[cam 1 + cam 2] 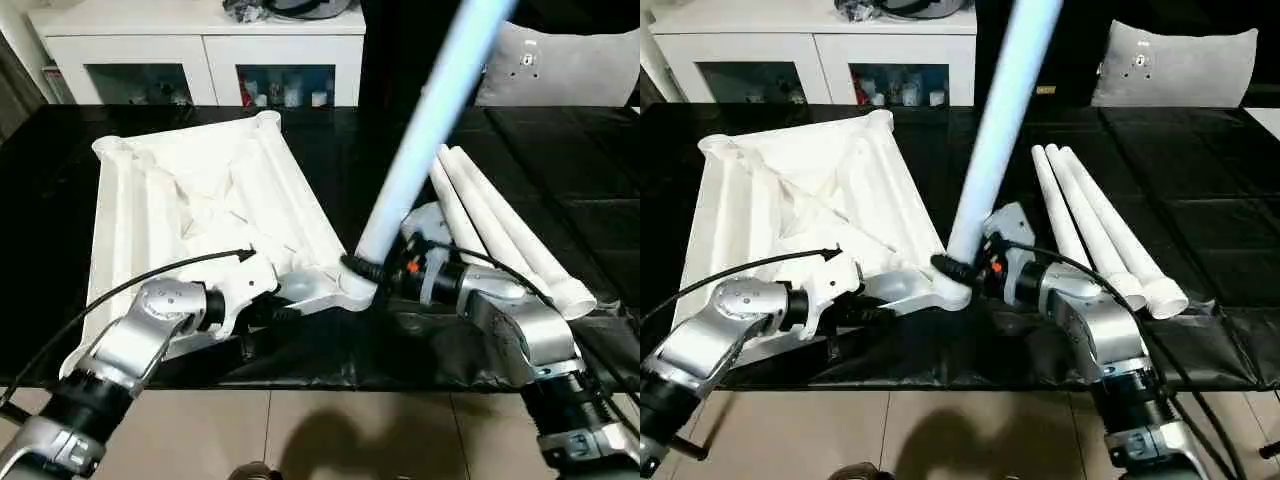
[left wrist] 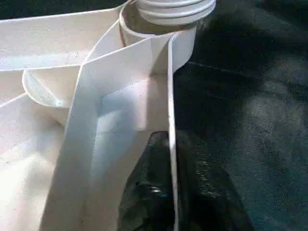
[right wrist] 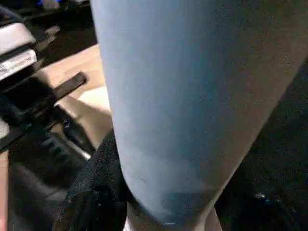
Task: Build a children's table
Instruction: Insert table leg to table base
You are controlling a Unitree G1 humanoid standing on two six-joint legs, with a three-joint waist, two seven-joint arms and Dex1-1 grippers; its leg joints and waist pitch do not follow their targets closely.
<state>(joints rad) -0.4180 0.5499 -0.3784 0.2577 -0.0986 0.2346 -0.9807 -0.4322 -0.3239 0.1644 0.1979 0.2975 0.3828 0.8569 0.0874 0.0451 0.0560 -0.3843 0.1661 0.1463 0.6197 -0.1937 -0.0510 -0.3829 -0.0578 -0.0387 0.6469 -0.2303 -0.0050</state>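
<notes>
Two claws work the tabletop's [image 1: 200, 200] near corner: left claw [image 2: 168, 192] pinching its rim, right claw [image 1: 958, 268] gripping the upright leg [image 1: 420, 140].

Raised leg [image 1: 420, 150]: its upper end is running out past the top edge of the head view, so its tip is not showing.
Leg's foot: the right gripper [image 1: 372, 268] and a corner socket [image 2: 166, 14] are covering where the two are meeting.
Tabletop [image 1: 200, 200]: the left forearm [image 1: 150, 330] is hiding its near edge at lower left.
Cabinet [image 1: 200, 50]: the things behind its glass doors are too small to tell.
Left gripper [image 2: 168, 192]: the jaws are blurring dark against the tabletop's rib.
</notes>
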